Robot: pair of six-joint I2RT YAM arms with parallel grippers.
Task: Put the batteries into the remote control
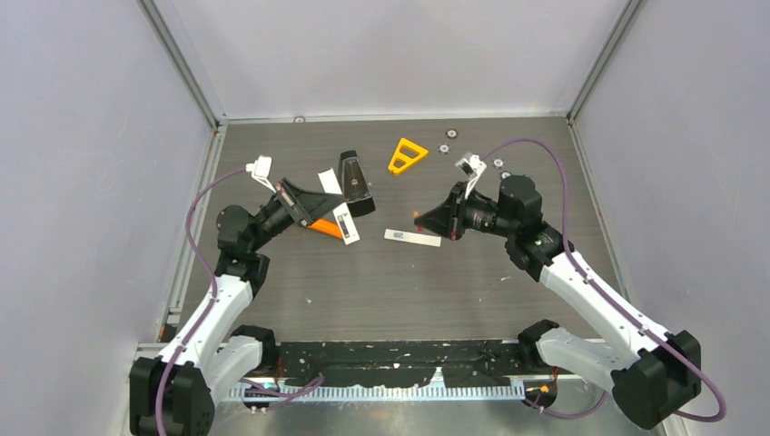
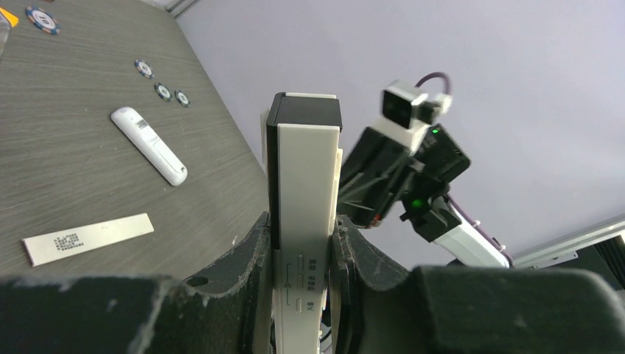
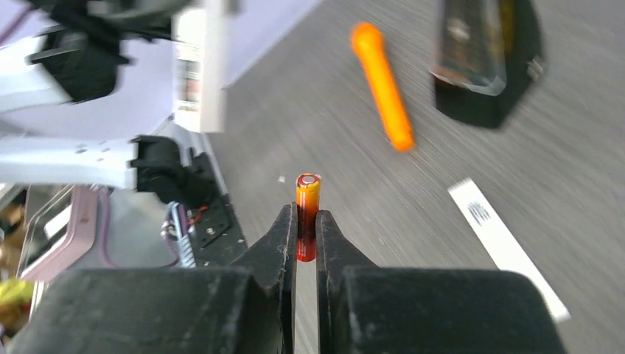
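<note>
Remote control [image 2: 304, 169] stands clamped in left gripper [image 2: 302, 243], lower end cut off at bottom centre; right gripper [image 3: 307, 221] pinches 1 orange battery [image 3: 308, 190], everything behind it blurred.

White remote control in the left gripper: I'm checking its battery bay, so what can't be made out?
- Left wrist: white remote control, lower end hidden between the fingers of the left gripper; bay state unclear.
- Right wrist: remote blurred, cut by the top edge.
- Top external: small orange cylindrical battery too small at the right gripper.
</note>
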